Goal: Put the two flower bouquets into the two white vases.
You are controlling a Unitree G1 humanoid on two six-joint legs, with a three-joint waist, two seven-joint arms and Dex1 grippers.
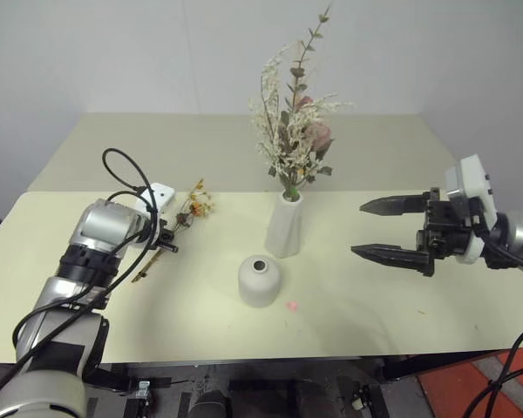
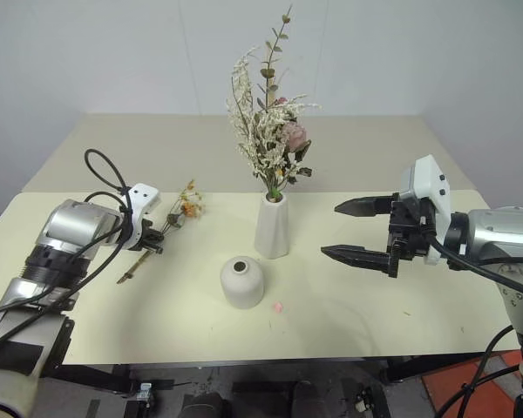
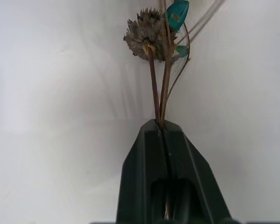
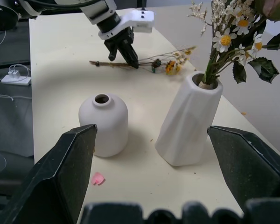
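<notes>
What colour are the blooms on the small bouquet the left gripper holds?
Yellow-orange blooms, clearest in the right wrist view.

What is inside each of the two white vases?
The tall vase holds the large bouquet; its stems enter the mouth, and their lower ends are hidden by the wall. The short vase shows only a dark hole, with nothing sticking out.

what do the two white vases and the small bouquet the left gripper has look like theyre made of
Tall vase and short vase: likely matte ceramic or plaster; chalky white, no glare, soft shading.

Small bouquet, pinched in the shut left gripper: probably dried or artificial; thin stiff brown stems and a bristly brown seed head show in the left wrist view. Which, the look leaves open.
</notes>
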